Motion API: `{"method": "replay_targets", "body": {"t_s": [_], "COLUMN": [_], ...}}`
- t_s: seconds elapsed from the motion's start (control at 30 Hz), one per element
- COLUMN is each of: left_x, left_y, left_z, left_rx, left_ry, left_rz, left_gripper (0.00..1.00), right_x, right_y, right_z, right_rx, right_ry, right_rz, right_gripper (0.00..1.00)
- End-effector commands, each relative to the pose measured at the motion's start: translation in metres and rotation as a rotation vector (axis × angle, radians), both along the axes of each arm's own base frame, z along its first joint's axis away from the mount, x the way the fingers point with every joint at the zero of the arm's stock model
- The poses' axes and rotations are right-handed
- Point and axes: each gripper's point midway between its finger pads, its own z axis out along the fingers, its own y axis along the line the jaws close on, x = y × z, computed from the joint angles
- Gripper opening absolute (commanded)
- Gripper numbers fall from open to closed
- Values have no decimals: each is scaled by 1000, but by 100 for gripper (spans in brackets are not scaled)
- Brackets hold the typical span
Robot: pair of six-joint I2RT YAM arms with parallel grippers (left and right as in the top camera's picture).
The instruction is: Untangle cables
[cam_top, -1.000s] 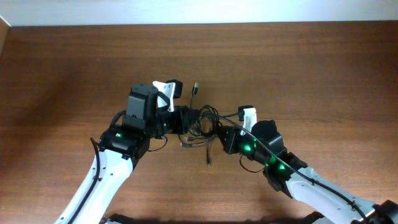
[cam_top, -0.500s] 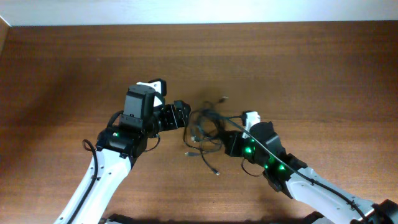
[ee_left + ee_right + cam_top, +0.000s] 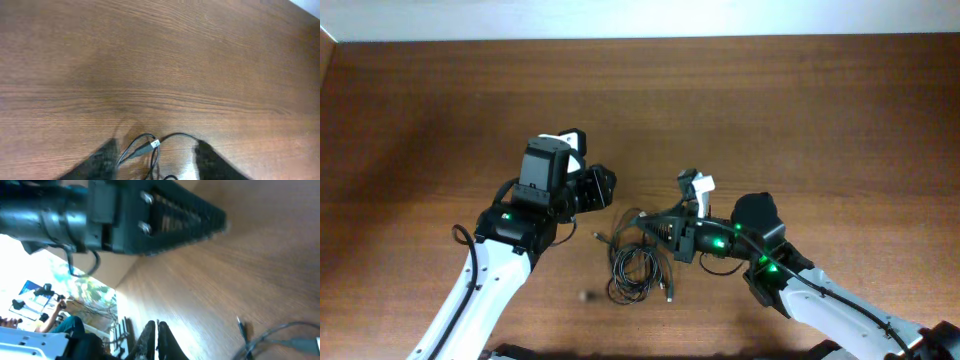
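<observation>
The cables (image 3: 636, 268) are thin black cords lying in a loose bunch of loops on the table between the two arms, toward the front. My left gripper (image 3: 603, 187) hovers up and left of the bunch. It (image 3: 156, 159) stands open, and a cord with a silver-tipped plug (image 3: 153, 145) lies on the wood between its fingers (image 3: 106, 159), untouched. My right gripper (image 3: 666, 225) sits at the bunch's upper right edge, tilted on its side. It (image 3: 157, 336) is shut and no cord shows between its fingertips. Cord strands (image 3: 282, 339) and a small plug (image 3: 241, 325) lie below it, toward the front.
The brown wooden table (image 3: 800, 100) carries only the cords. The left arm's dark body (image 3: 150, 210) fills the top of the right wrist view. The table's far edge (image 3: 640, 39) meets a white wall.
My left gripper let go of the cables, opened and drew back left. The bunch dropped toward the front edge. My right gripper stayed shut and rolled onto its side.
</observation>
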Motion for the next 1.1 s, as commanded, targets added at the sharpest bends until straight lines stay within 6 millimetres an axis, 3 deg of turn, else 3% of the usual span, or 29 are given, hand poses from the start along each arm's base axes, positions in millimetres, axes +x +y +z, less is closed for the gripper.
{"method": "replay_targets", "body": {"t_s": [0.0, 0.03, 0.07, 0.1, 0.17, 0.23, 0.37, 0.43, 0.5, 0.57, 0.63, 0.77, 0.93, 1.07], "left_x": [-1, -5, -11, -20, -37, -52, -67, -75, -87, -95, -103, -101, -70, -71], "left_y": [8, 8, 8, 8, 14, 21, 15, 4, -1, -1, 0, -10, -34, -45], "left_z": [-3, -6, -10, -16, -29, -39, -54, -61, -70, -81, -91, -99, -97, -116], "left_rx": [35, 35, 34, 40, 58, 35, -71, -127, -239, -335, -409, -544, -672, -650], "left_ry": [8, 30, 59, 104, 197, 305, 420, 464, 596, 731, 842, 972, 932, 986], "left_rz": [26, 22, 15, 8, 24, 109, 202, 171, 316, 530, 727, 952, 973, 1000], "left_gripper": [76, 93, 99, 99, 77, 66, 59, 58, 59, 74, 81, 80, 68, 72], "right_x": [3, 2, 0, -3, -6, -6, -7, -8, -13, -23, -30, -33, -32, -32], "right_y": [-6, -10, -15, -19, -21, -24, -37, -47, -58, -68, -76, -86, -87, -88], "right_z": [-26, -40, -53, -63, -69, -76, -97, -111, -125, -138, -147, -156, -156, -156], "right_rx": [-87, -130, -172, -204, -209, -197, -207, -253, -317, -376, -426, -478, -481, -484], "right_ry": [82, 136, 192, 232, 309, 448, 716, 764, 804, 851, 884, 892, 886, 883], "right_rz": [-54, -71, -90, -103, -122, -180, -337, -409, -457, -483, -508, -547, -552, -555], "right_gripper": [21, 27, 37, 43, 46, 48, 58, 61, 63, 64, 64, 64, 65, 65]}}
